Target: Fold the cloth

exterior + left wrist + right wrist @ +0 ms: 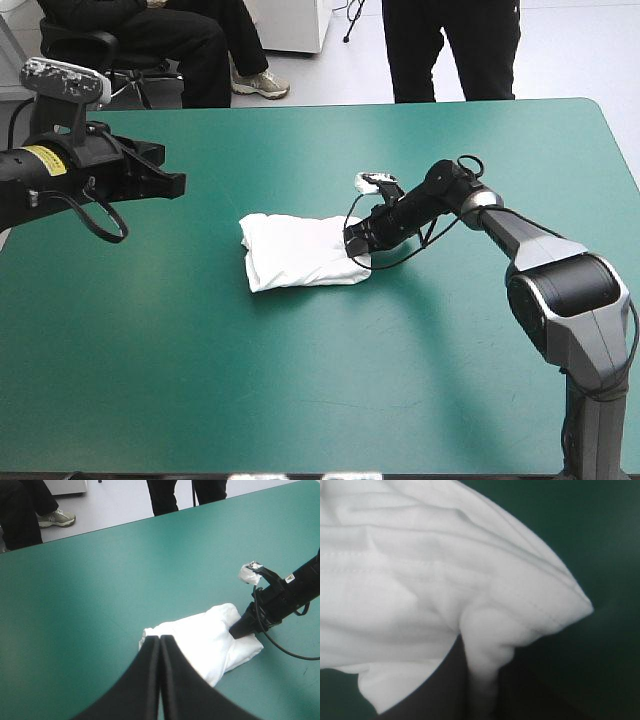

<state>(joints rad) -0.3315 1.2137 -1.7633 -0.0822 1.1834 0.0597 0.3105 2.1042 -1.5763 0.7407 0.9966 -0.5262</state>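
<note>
The white T-shirt [295, 252] lies as a folded bundle near the middle of the table. My right gripper [355, 243] sits low at the bundle's right edge, shut on the T-shirt. In the right wrist view a pinched fold of the T-shirt [420, 570] runs down between the black fingers [442, 692] of the right gripper [482, 665]. My left gripper [175, 185] hangs raised over the table's left part, well apart from the bundle. Its fingers meet in one pointed arch, left gripper [160, 639], with the T-shirt [200, 642] and the right gripper [241, 629] ahead of it.
The teal-green cover [300, 380] spreads on every side of the bundle. The table's far edge [380, 104] runs across the back and its rounded right corner [600, 115] is at the far right.
</note>
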